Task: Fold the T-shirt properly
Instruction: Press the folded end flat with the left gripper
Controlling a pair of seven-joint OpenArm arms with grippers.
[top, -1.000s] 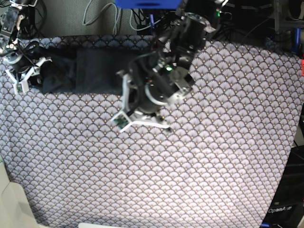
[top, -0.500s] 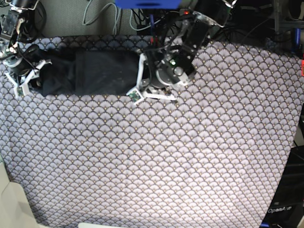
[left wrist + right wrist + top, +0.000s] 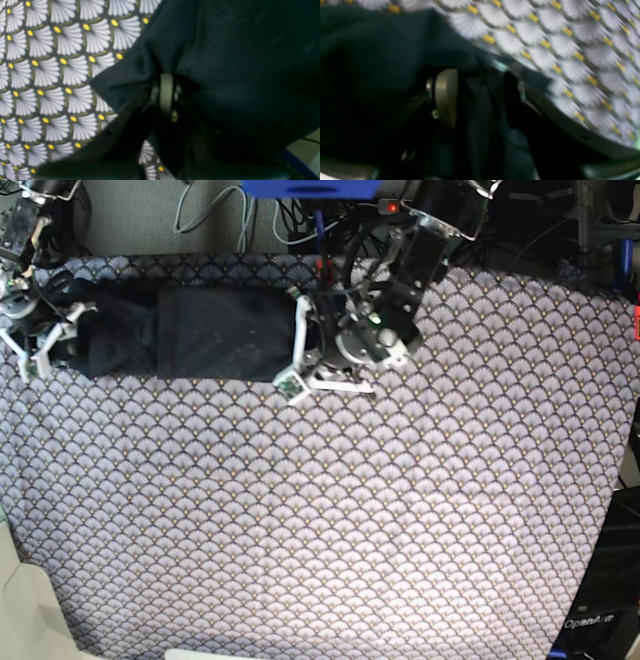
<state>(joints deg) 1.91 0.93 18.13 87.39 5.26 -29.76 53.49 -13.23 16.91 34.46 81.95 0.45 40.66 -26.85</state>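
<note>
Most of the folding looks done, to judge by the shape: the T-shirt [image 3: 190, 332] lies as a long narrow band along the far edge of the patterned cloth [image 3: 330, 520], between about ten and twelve o'clock in the base view. What seems left is to bring the band's two ends together into a compact rectangle and flatten it. The end at ten o'clock is bunched and wrinkled; the middle panel lies smooth.

The left gripper [image 3: 166, 93] sits at the band's twelve o'clock end, jaws pressed together on a pinch of T-shirt fabric that fans out in creases around them. The right gripper [image 3: 480, 97] is at the ten o'clock end; its jaws stand apart with a fold of dark fabric running between them, and I cannot tell whether they bear on it or merely straddle it.

Much is hard to read. The right wrist view is blurred, so the fabric's layers there merge into one dark mass. The left arm's body covers the band's end in the base view, so how neatly that edge lies is hidden. Sleeves and collar cannot be made out anywhere.
</note>
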